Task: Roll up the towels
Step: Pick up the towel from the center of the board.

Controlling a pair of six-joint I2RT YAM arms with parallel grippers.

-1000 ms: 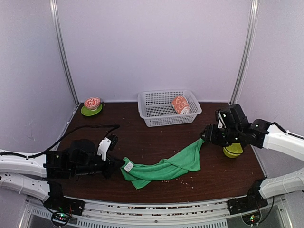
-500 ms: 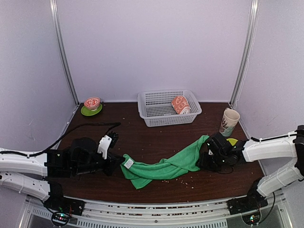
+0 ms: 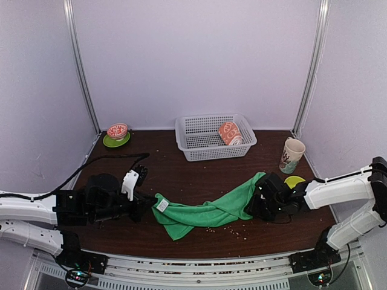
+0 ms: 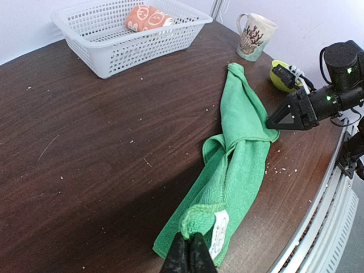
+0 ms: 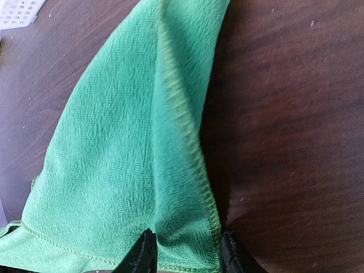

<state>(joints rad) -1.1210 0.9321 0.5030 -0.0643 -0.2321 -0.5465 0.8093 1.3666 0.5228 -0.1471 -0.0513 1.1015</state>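
Note:
The green towel lies crumpled in a long strip across the table's front middle. My left gripper is shut on its left corner, by the white label. My right gripper is open, low on the table, with its fingers astride the towel's right hemmed edge; it also shows in the top view. The peach-orange bunny towel lies rolled in the white basket at the back, and shows in the left wrist view too.
A printed mug stands at the right, with a yellow-green bowl beside my right arm. A pink bowl on a green saucer sits at the back left. Crumbs dot the brown table.
My right arm swung down from above the table to the towel's right end and edged left. The mug became visible. My left gripper shifted the towel's left corner slightly.

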